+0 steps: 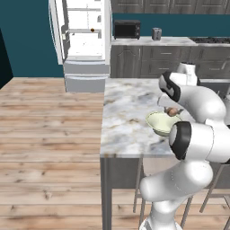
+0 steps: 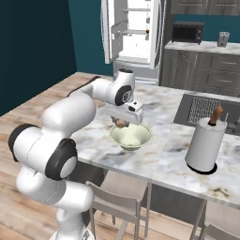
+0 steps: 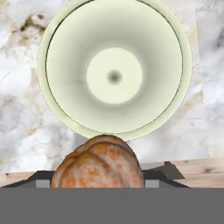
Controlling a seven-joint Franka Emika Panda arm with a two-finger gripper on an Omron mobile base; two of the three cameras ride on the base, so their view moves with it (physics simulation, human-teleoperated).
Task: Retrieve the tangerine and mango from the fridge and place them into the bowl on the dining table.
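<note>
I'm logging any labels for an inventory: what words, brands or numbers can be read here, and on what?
None can be read.
The microwave and toaster on the far counter are too small and blurred to show any marking.
The fridge, bowl, tangerine and paper towel roll show no lettering.

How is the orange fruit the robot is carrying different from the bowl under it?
The tangerine is mottled orange with ribbed segments; the bowl is smooth pale cream-green. The tangerine is far smaller than the bowl. The tangerine hangs in the gripper above the near rim, while the bowl rests on the marble table. Both are round.
</note>
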